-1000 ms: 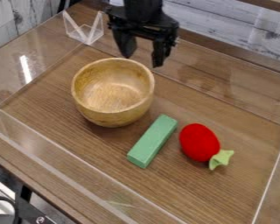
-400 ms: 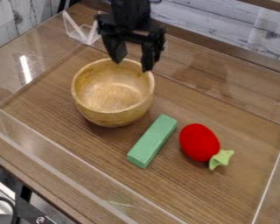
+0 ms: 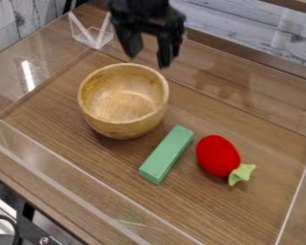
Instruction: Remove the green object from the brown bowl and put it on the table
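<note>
My gripper hung wide open behind the brown bowl; the green block, on the table, looked light and stiff, best pinched mid-length across its narrow sides.

A red strawberry-like toy lies on its side toward four o'clock in the view, its rounded end pointing to about eleven o'clock. Its small pale-green leaf sticks out from the other end, toward five o'clock. Up at eleven o'clock, near the far edge, stands a clear, see-through piece with slanted sides. A black cable curves in at the seven o'clock corner.
</note>
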{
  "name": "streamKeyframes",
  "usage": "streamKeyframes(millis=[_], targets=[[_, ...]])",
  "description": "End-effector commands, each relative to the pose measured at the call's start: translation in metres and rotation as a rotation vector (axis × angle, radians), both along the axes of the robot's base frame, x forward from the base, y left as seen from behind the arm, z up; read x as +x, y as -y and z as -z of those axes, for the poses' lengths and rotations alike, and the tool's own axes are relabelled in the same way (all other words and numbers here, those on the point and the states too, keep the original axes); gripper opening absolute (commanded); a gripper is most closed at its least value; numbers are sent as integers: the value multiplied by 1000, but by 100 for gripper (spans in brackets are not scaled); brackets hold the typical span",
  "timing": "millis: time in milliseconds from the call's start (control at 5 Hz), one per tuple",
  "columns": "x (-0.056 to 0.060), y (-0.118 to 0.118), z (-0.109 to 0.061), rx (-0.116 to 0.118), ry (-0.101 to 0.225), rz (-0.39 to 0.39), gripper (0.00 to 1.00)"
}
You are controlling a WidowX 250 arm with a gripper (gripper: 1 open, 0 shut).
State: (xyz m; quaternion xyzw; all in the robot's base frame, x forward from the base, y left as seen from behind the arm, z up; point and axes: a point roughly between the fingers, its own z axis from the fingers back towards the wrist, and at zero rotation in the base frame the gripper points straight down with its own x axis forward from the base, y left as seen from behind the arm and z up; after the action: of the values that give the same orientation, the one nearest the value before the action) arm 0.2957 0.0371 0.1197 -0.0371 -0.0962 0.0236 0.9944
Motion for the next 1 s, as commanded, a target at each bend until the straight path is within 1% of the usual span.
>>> streamKeyframes(millis=[0,200,400,600,800], targets=[[-1,8,8,14,45,-52,100],[3,17,7,26,51,-6,100],[4,20,0,27,55,55,100],[2,7,-14,25,64,77,100],[-3,-8,-31,26,80,81,100]])
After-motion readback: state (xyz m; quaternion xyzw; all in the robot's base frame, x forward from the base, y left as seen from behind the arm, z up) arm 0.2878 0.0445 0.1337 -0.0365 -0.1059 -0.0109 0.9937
